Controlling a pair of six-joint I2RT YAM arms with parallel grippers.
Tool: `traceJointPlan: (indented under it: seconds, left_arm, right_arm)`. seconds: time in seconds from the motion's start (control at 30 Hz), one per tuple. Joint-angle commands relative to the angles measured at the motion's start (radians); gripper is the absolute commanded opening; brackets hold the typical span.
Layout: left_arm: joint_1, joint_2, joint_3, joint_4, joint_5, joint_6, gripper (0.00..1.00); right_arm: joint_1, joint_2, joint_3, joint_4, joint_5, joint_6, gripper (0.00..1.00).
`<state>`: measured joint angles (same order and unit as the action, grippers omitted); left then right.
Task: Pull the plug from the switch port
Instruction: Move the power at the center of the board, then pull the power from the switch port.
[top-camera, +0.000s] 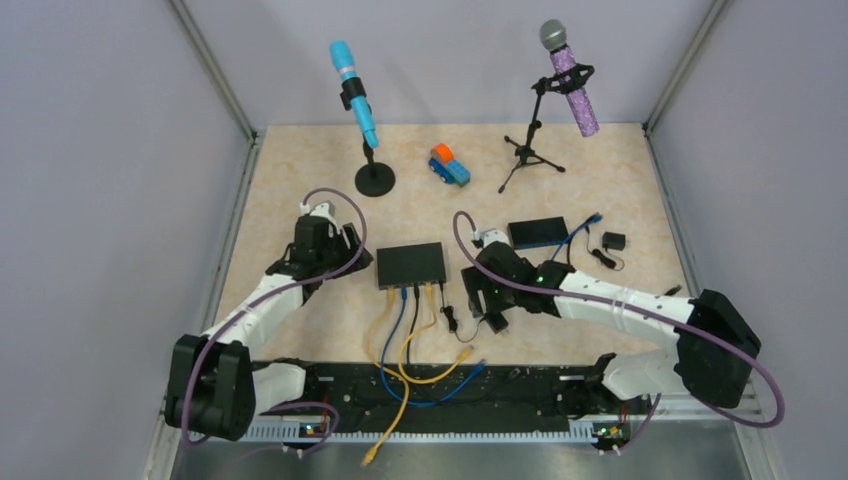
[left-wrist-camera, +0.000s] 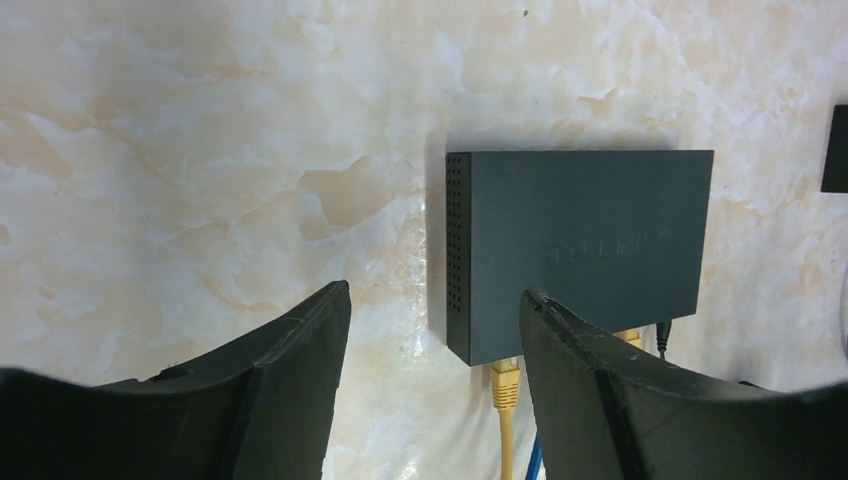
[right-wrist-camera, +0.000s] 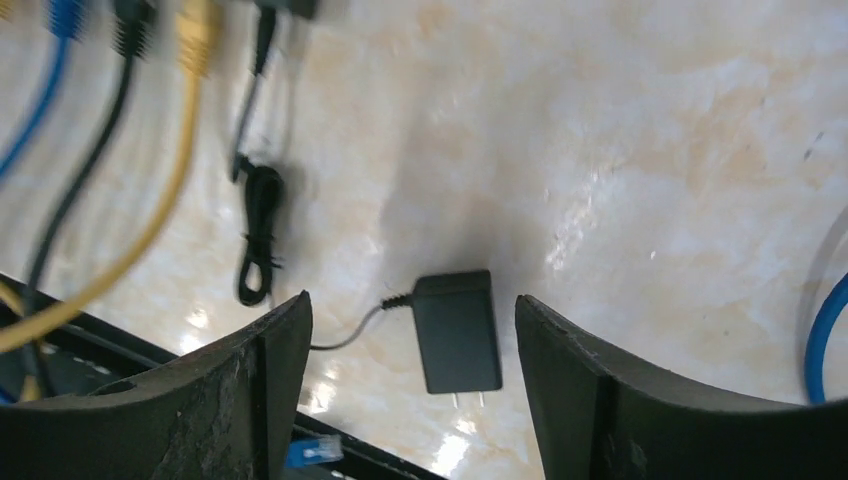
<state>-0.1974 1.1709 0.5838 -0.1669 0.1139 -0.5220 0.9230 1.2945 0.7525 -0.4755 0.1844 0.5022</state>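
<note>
Matt plastics on a glossy marble-look table (left-wrist-camera: 200, 150).
table: smooth polished stone-pattern top, glare spots. switch (left-wrist-camera: 590, 250): matt dark grey casing, perforated side. left gripper (left-wrist-camera: 435, 292): matt black plastic, scuffed edges. power adapter (right-wrist-camera: 457, 332): smooth matt black plastic. yellow cable (left-wrist-camera: 505, 430): smooth rubbery sheath.

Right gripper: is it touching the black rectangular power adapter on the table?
Apart. The right wrist view shows the black rectangular power adapter lying between the fingers of the right gripper, with bare table on both sides.
</note>
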Motion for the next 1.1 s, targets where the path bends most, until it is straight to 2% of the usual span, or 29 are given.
traceJointPlan:
  seconds: [0.0,0.17,0.27,0.43,0.5,0.63,0.7,0.8,0.97,1.07]
  left_arm:
    - [-0.002,-0.003,0.067,0.023,0.051,0.086,0.68]
    - [-0.006,0.0,0.121,0.03,0.139,0.214,0.69]
    - [-0.031,0.016,0.176,0.005,0.182,0.324,0.75]
    - [-0.107,0.079,0.273,-0.049,0.214,0.559,0.98]
    - [-0.151,0.123,0.326,-0.078,0.239,0.682,0.99]
    - [-0.215,0.243,0.456,-0.272,0.242,0.982,0.99]
    - [-0.223,0.289,0.503,-0.334,0.216,1.07,0.99]
    - [-0.226,0.326,0.519,-0.383,0.256,1.205,0.99]
    - [-0.229,0.362,0.518,-0.433,0.242,1.288,0.99]
    - [-0.229,0.374,0.495,-0.42,0.254,1.29,0.98]
  right_arm:
    - [-0.005,-0.006,0.135,0.059,0.032,0.016,0.73]
    - [-0.047,0.131,0.226,0.126,-0.047,0.108,0.72]
    - [-0.066,0.183,0.208,0.206,-0.123,0.179,0.69]
    - [-0.12,0.19,0.078,0.391,-0.266,0.331,0.68]
    - [-0.136,0.182,0.028,0.457,-0.297,0.375,0.68]
    - [-0.157,0.18,-0.034,0.548,-0.347,0.447,0.68]
    - [-0.165,0.177,-0.066,0.598,-0.361,0.489,0.68]
    - [-0.176,0.185,-0.097,0.679,-0.392,0.526,0.68]
    - [-0.192,0.225,-0.097,0.71,-0.442,0.538,0.68]
    - [-0.198,0.253,-0.105,0.746,-0.462,0.559,0.67]
